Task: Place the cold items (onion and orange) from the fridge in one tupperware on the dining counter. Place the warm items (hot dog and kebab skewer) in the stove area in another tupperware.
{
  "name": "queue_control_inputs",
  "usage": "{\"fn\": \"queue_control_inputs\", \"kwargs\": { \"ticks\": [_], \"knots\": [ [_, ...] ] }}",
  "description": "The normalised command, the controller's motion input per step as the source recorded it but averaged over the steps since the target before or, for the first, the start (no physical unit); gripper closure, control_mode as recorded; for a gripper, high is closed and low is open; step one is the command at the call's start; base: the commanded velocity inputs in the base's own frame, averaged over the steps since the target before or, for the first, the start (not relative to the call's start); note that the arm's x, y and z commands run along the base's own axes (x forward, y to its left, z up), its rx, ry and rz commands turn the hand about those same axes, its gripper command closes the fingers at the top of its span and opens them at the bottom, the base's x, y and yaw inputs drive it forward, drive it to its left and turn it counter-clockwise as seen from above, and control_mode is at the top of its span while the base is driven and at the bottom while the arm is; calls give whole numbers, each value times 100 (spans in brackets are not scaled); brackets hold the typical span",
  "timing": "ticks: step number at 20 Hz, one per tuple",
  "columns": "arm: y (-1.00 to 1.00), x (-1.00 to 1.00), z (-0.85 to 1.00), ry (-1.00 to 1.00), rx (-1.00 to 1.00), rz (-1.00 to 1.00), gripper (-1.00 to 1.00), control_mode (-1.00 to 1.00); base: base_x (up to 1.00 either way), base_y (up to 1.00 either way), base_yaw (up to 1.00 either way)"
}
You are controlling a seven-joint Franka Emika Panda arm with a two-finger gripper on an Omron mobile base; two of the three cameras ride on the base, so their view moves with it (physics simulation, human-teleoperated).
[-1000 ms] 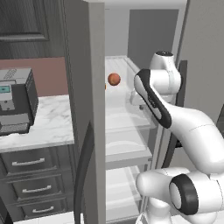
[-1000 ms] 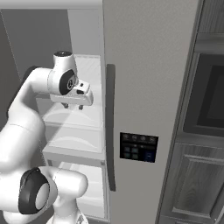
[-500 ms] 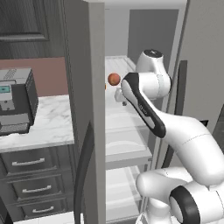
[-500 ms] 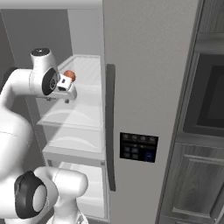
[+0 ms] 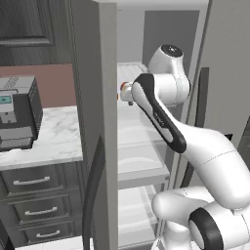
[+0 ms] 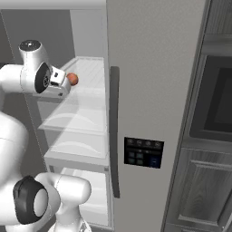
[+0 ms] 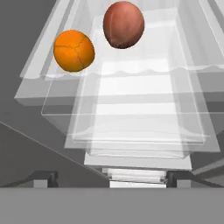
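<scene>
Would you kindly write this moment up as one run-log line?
phase: reaching into fridge | gripper: open, empty | onion and orange: apart on glass shelf | picked: nothing yet

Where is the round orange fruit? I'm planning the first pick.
In the hand view, the round orange fruit sits on the glass fridge shelf, left of the reddish-brown onion.

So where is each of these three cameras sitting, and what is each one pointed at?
Left base view: behind the arm to its left, facing the open fridge past its door edge; the white arm rises from lower right toward the onion.
Right base view: behind the arm to its right, facing the closed fridge door and shelves; the arm rises from lower left.
Hand view: on the hand, looking along the open gripper at the orange and onion on a glass shelf.
All three share the onion and shelves.
</scene>
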Motion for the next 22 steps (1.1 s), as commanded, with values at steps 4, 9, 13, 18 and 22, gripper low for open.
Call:
{"fn": "queue_control_inputs", "kwargs": {
  "ticks": [4, 9, 13, 18, 22],
  "knots": [
    [14, 36, 0, -12, 14, 0, -100, -100, 0, 0, 0],
    [26, 45, 2, -8, 11, 0, -100, -100, 0, 0, 0],
    [47, 46, 3, 0, 1, 0, -100, -100, 0, 0, 0],
    [21, 55, 0, 0, 0, 0, -100, -100, 0, 0, 0],
    [0, 51, 0, 0, -7, 2, -100, -100, 0, 0, 0]
  ]
}}
